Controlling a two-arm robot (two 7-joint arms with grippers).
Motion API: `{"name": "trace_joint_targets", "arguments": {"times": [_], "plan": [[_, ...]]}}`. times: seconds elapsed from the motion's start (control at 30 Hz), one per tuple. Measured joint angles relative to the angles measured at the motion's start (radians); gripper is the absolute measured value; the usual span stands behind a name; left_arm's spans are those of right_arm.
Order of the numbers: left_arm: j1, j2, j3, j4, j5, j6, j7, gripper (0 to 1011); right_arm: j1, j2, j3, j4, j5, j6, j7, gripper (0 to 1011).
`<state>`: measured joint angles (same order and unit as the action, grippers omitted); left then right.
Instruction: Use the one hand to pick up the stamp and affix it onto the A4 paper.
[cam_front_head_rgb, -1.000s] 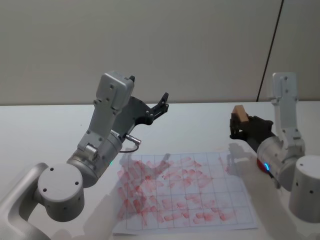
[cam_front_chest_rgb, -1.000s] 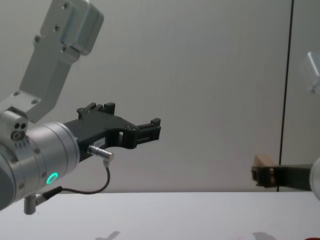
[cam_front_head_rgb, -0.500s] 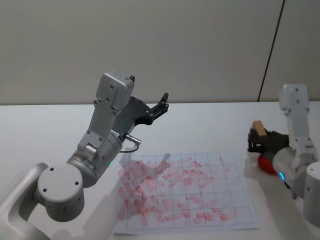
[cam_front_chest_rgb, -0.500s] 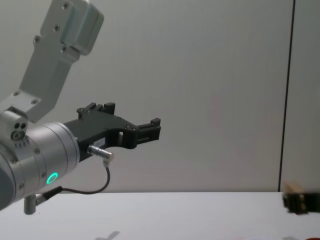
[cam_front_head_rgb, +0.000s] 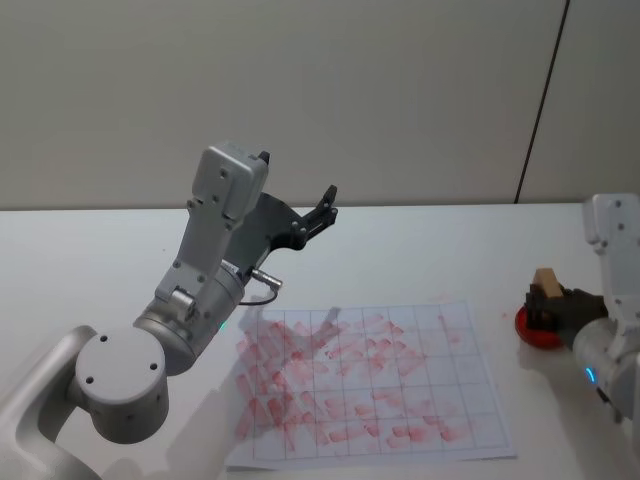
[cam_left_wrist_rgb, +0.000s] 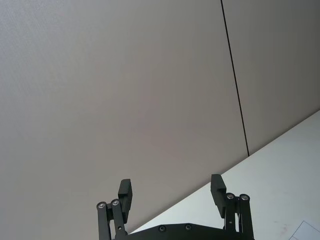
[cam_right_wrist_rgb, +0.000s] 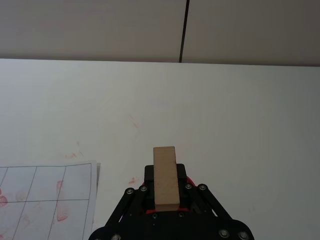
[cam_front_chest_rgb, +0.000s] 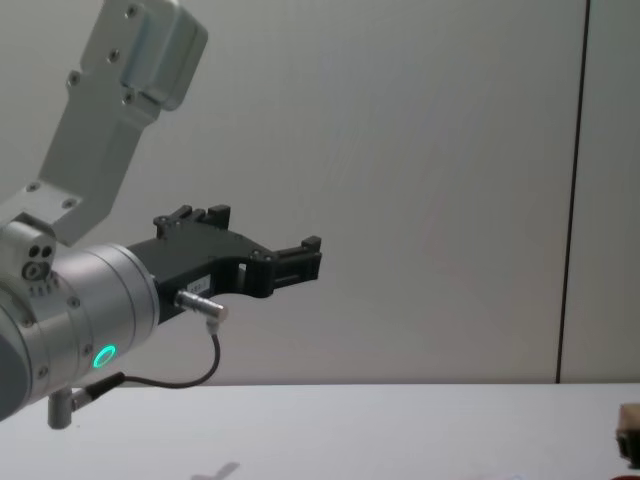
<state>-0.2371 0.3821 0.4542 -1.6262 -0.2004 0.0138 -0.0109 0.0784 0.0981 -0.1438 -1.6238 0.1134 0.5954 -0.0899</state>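
Holding the stamp (cam_front_head_rgb: 545, 283) upright, the right end effector (cam_front_head_rgb: 552, 303) is clamped on it over the red pad (cam_front_head_rgb: 527, 330); paper (cam_front_head_rgb: 462, 395) lies at its nine o'clock. Left end effector (cam_left_wrist_rgb: 172, 196) hangs apart.

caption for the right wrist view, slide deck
Right tool shut on the wooden stamp, above a red ink pad beside the gridded paper.
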Motion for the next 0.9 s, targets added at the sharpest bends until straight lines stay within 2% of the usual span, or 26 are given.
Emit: {"name": "trace_joint_targets", "arguments": {"times": [0.4,0.63,0.73,0.77,0.9], "plan": [[0.000,0.000,0.000,0.000,0.000,0.000,0.000,1001,-0.010,0.009,0.013,0.020,-0.006,-0.015,0.010,222],[0.000,0.000,0.000,0.000,0.000,0.000,0.000,1002,-0.008,0.010,0.016,0.043,-0.016,-0.036,0.024,460],[0.000,0.000,0.000,0.000,0.000,0.000,0.000,1002,-0.007,0.010,0.016,0.049,-0.020,-0.047,0.030,523],[0.000,0.000,0.000,0.000,0.000,0.000,0.000,1001,-0.007,0.011,0.016,0.052,-0.023,-0.054,0.033,583],[0.000,0.000,0.000,0.000,0.000,0.000,0.000,1001,-0.008,0.012,0.017,0.053,-0.030,-0.082,0.041,706]]}}
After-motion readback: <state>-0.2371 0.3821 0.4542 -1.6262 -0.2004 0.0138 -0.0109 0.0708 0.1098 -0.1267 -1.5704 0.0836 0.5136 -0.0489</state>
